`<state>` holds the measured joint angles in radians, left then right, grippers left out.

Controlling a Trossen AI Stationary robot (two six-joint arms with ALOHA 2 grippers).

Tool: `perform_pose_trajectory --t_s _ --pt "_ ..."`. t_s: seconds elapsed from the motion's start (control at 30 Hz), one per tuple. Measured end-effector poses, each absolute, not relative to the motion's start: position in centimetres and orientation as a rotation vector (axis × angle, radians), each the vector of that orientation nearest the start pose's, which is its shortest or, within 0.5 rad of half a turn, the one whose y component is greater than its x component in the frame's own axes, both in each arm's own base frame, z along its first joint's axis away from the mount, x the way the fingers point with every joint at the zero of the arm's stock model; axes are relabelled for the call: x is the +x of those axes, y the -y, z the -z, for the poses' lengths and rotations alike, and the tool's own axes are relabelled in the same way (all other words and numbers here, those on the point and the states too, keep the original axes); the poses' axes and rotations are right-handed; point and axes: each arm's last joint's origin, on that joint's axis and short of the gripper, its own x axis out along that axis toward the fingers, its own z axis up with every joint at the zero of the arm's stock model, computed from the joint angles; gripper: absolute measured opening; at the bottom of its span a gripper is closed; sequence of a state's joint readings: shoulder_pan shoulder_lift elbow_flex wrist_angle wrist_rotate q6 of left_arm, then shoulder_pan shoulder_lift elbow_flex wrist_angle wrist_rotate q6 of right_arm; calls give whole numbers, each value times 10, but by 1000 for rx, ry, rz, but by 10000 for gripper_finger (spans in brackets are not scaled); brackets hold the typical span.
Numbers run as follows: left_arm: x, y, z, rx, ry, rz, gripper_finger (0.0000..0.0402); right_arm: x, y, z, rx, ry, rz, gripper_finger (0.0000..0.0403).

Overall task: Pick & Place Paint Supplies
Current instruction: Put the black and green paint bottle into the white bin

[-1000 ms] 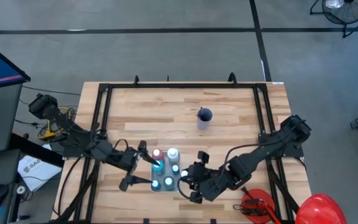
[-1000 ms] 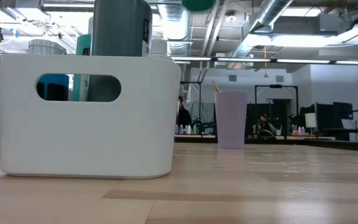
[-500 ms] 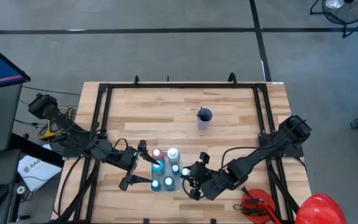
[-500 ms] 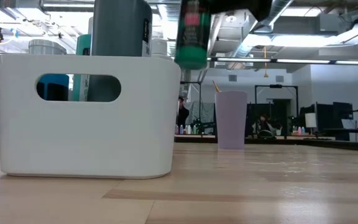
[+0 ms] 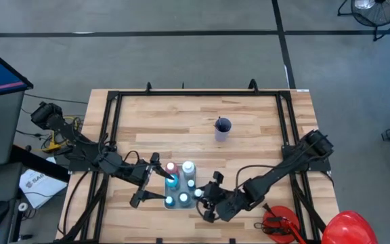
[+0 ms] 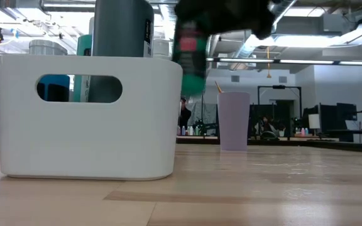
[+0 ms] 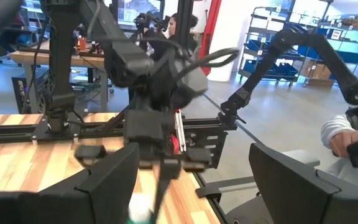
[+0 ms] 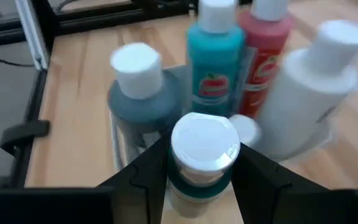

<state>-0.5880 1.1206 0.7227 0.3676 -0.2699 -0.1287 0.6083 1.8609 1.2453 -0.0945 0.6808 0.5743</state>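
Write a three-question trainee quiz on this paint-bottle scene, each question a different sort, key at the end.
1. True or false: the right gripper has its jaws shut on a teal bottle with a white cap.
2. Multiple choice: where does the purple cup stand? A) inside the white bin; B) alone on the table, on the far side of the bin; C) in the left gripper.
3. Fill in: in the right wrist view, the bottle between the light blue bottle and the white bottle is ___.

Key
1. True
2. B
3. Red: the red bottle
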Motion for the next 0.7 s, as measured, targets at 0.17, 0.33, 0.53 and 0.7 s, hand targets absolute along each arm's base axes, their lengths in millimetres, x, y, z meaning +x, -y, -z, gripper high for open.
perform_pose_trajectory --t_s 0.17,0.33,0.53,0.7 --pt "212 132 -299 -116 -48 317 297 353 -216 -181 142 -529 219 139" --pt "212 132 -299 -115 -49 320 297 360 -218 -177 124 -537 219 140" --pt "212 132 -299 -115 -49 320 297 362 -216 -180 94 -602 225 141" --pt "212 132 -299 -115 -49 320 297 359 -211 -176 85 -658 250 141"
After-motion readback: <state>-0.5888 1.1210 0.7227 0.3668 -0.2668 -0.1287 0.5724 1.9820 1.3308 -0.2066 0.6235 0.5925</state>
